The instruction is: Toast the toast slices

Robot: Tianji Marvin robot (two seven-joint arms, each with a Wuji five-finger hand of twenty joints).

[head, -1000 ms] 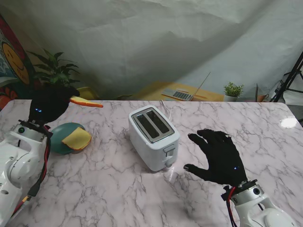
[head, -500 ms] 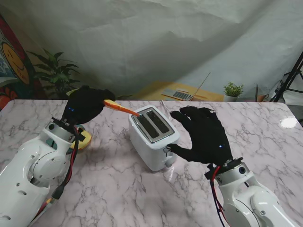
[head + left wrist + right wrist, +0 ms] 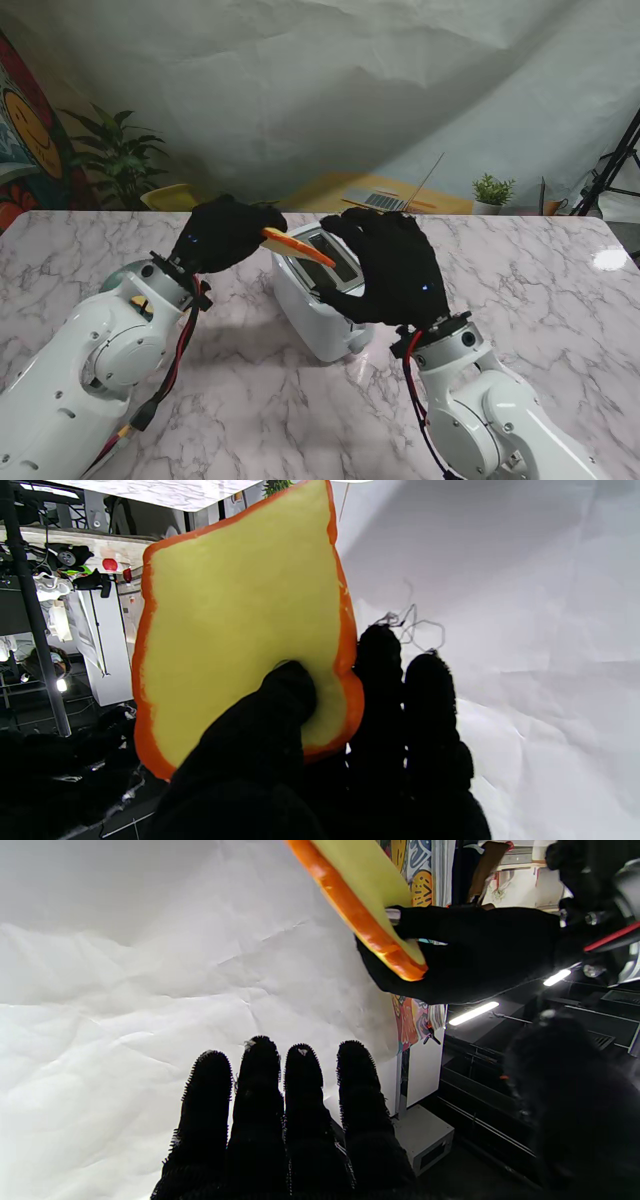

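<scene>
Fingers (image 3: 280, 705) of the black-gloved left hand (image 3: 225, 235) pinch a flat slice of toast with a yellow face and orange crust (image 3: 298, 246): the thumb presses on the yellow face while the other fingers back it from the far side. In the stand's view the slice pokes out to the right from that hand, tilted, its free end hanging over the middle of the white two-slot toaster (image 3: 318, 300), above the slots and not in them.

To the right, the black-gloved right hand (image 3: 390, 265) holds nothing; its four fingers (image 3: 300, 1100) are stretched out side by side, the thumb apart, and it hovers over the toaster's right side, hiding part of the top. Slice and right hand are near each other but not touching.

Toaster and both white arms are over the white marble-patterned table (image 3: 560, 300).
</scene>
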